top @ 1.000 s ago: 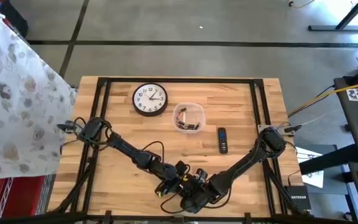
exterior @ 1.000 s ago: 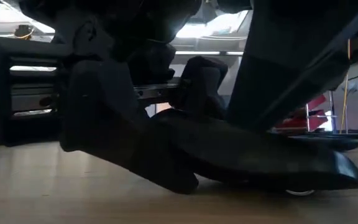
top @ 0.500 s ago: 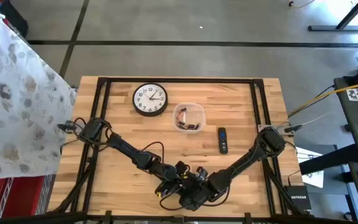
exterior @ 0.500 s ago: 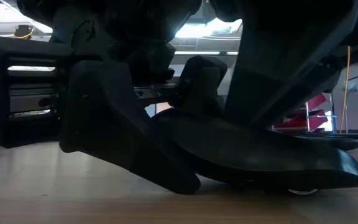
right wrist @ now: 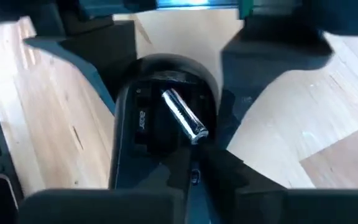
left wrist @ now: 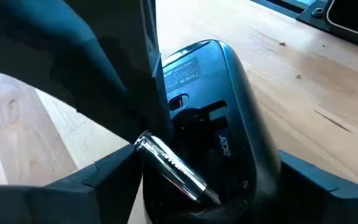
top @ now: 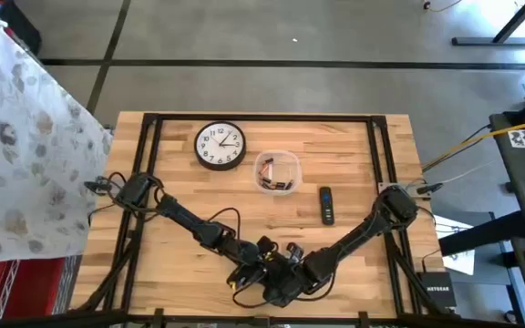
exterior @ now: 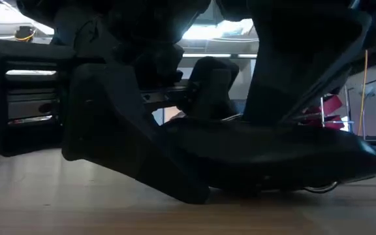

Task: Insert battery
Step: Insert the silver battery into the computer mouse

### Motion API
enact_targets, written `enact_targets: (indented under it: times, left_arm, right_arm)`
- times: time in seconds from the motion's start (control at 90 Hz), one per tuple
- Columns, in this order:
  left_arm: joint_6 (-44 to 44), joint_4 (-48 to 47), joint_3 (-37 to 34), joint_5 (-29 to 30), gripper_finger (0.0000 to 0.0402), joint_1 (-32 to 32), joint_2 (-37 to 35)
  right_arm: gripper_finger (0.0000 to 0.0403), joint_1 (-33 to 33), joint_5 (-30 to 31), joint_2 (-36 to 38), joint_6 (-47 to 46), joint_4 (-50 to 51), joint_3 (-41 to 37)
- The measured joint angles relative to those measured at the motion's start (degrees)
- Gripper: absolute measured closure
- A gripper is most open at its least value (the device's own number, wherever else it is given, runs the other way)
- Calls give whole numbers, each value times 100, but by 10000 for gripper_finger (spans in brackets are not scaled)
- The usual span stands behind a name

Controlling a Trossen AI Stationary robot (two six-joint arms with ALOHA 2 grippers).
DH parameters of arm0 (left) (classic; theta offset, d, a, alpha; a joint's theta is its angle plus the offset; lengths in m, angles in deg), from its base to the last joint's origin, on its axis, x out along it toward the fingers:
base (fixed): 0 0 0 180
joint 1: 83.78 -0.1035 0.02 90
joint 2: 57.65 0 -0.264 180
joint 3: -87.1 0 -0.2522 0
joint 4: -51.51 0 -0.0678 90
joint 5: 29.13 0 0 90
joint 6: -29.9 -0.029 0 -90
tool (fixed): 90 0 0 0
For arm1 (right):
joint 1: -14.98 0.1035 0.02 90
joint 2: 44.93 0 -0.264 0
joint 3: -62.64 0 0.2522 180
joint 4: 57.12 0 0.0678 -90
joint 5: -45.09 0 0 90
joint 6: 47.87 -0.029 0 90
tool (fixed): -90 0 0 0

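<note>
**Between both grippers: battery half-seated in mouse bay**

Right at the right gripper (left wrist: 166, 180) tips, the battery (left wrist: 178, 169) sits one end down in the open bay of the mouse (left wrist: 219, 118), other end tilted up and out. Long axis lies roughly along the bay but angled, not flat; seating it looks like a push-down on the raised end. Right arm works the cell. Left gripper (right wrist: 185, 168) clamps the mouse body from the sides, steadying it underside-up on the table (left wrist: 303, 68).

Battery: smooth silver metal cylinder, glossy, w/ a capped end. Mouse: black matte plastic, rounded oval shell, printed label near the bay, recessed compartment. Table: pale wood w/ visible grain.
</note>
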Motion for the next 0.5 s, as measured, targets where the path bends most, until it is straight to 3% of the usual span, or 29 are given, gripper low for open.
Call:
enact_targets:
  times: [0.167, 0.5]
  left_arm:
    - [23, 6, 0, 16, 126, 0, 2]
    - [45, -4, 0, 18, 126, -2, 2]
  right_arm:
    - [370, 3, -331, 0, 501, 71, 108]
    - [249, 7, -265, 0, 587, 68, 113]
